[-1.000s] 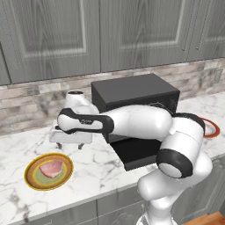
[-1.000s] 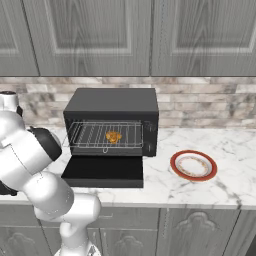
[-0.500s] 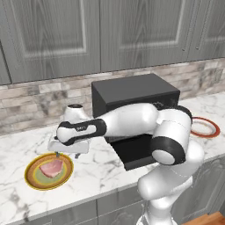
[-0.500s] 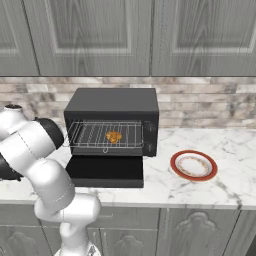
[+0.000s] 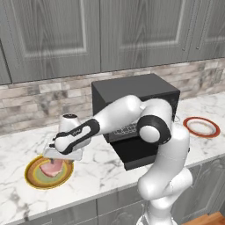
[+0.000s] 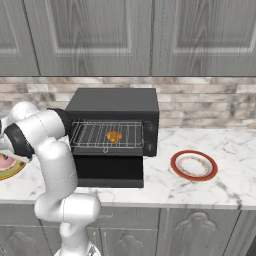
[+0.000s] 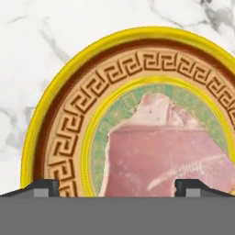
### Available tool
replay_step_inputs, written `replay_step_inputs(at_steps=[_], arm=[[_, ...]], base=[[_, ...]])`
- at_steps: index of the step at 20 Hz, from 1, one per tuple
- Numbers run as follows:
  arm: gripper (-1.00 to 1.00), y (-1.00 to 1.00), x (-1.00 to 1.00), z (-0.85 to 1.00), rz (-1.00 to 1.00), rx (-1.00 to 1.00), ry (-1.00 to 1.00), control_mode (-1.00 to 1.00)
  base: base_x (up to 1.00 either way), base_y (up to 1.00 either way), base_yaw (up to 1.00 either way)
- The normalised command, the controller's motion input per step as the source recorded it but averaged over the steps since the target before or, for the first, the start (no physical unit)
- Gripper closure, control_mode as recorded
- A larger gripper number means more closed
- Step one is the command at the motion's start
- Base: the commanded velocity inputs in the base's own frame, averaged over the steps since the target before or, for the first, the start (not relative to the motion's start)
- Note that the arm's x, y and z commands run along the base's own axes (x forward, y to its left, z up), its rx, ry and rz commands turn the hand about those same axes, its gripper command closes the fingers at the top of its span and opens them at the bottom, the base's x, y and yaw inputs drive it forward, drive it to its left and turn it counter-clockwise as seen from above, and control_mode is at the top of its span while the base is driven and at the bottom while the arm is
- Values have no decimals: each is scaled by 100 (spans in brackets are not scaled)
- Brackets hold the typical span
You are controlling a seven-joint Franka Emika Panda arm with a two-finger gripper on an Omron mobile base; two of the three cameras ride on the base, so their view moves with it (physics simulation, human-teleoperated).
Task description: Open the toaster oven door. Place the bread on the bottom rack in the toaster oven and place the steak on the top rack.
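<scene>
On yellow plate (image 5: 38, 179): 1 steak (image 7: 172, 151), tool (image 7: 117, 187) wide above.

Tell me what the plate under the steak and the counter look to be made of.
The plate looks like glazed ceramic: glossy yellow rim, printed brown key-pattern band and green centre. The steak on it is raw pink meat with a paler edge. The counter looks like polished white marble, judging by its grey veins, though it could be an imitation.

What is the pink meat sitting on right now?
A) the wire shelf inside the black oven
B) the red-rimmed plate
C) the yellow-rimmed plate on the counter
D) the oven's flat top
C: the steak lies on the yellow-rimmed plate on the marble counter, under the open end effector.
</scene>
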Motion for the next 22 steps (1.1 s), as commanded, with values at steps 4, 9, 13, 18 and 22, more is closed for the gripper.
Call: replay_step_inputs(at_steps=[4, 9, 13, 18, 22], arm=[[-100, 15, 13, -22, 0, -7, 0, -100], [-100, 10, 0, -11, 0, -6, -1, -100], [100, 4, 0, -9, 0, 0, 0, -100], [100, 5, 0, -12, 0, 0, -1, -100], [100, 0, -4, -1, 0, 0, -8, -100]], base=[[0, 0, 0], [0, 0, 0], [0, 0, 0], [0, 0, 0], [0, 0, 0]])
